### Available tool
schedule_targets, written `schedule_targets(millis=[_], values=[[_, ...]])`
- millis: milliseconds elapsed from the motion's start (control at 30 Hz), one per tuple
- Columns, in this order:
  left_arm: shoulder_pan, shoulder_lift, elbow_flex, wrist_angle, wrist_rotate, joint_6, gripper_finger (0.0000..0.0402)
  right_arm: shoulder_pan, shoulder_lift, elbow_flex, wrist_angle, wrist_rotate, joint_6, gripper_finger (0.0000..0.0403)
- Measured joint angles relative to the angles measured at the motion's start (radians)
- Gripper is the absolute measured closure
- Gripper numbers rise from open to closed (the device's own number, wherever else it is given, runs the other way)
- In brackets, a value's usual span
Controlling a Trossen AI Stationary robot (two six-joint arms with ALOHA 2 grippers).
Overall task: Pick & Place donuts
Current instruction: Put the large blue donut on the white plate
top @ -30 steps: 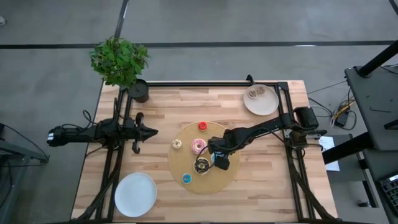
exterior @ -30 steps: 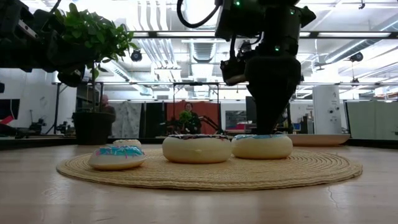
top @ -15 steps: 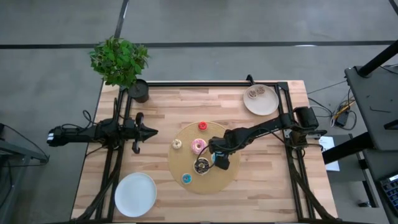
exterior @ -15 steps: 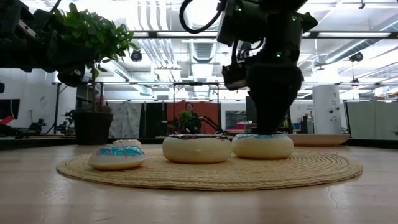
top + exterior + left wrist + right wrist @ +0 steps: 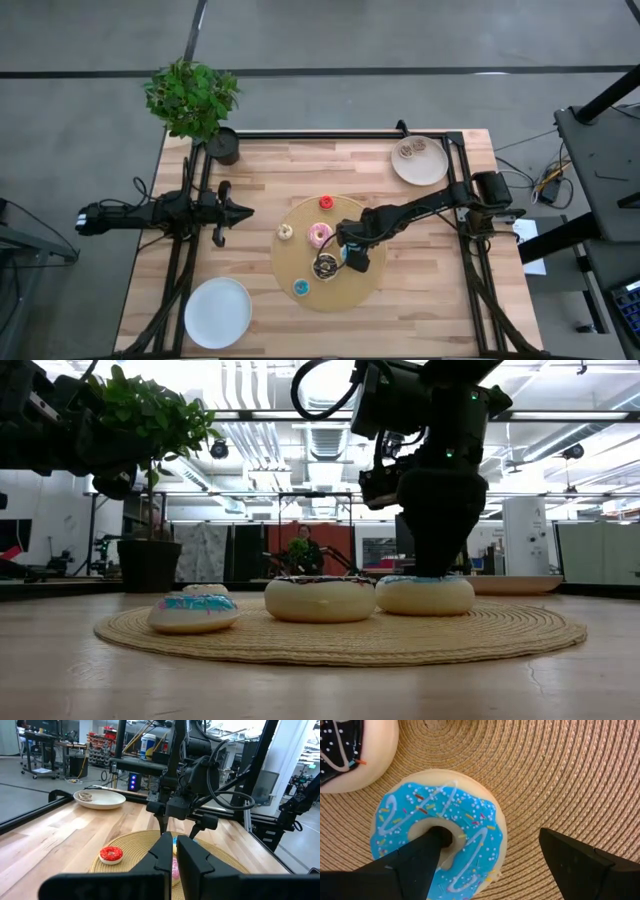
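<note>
A light blue iced donut (image 5: 445, 820) lies flat on the tan woven disc (image 5: 345, 290). My right gripper (image 5: 495, 855) stands open over it, pointing down. One finger (image 5: 420, 860) reaches into the donut's hole; the other (image 5: 570, 860) stands outside the rim, apart from it, over the mat. A chocolate donut (image 5: 325, 267), a pink one (image 5: 320, 235), a red one (image 5: 325, 203), a small cream one (image 5: 285, 232) and a small blue one (image 5: 300, 288) also lie on the disc. My left gripper (image 5: 243, 211) waits shut above the table's left side, pointing level. My right gripper comes at the light blue donut from above, one fingertip down in the hole (image 5: 442, 836) and the other outside the rim with a clear gap. Whether the inner finger touches the donut I cannot tell. The donut lies flat on the disc.
A white plate (image 5: 432, 170) holding two small donuts sits at the far right corner. A second white plate (image 5: 218, 312) lies near the front left corner. A potted plant (image 5: 195, 105) stands at the far left corner. Bare wood shows on both sides of the disc.
</note>
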Motion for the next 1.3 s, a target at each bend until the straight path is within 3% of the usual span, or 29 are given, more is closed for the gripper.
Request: schedule_targets(millis=[200,700,1300], values=[[0.000,0.000,0.000,0.000,0.000,0.000,0.0401,0.000,0.000,0.000,0.002,-0.001,-0.001,0.0088],[0.000,0.000,0.000,0.000,0.000,0.000,0.0401,0.000,0.000,0.000,0.002,-0.008,-0.004,0.0181],[0.000,0.000,0.000,0.000,0.000,0.000,0.0401,-0.002,-0.060,0.060,-0.038,-0.008,-0.031,0.0196]])
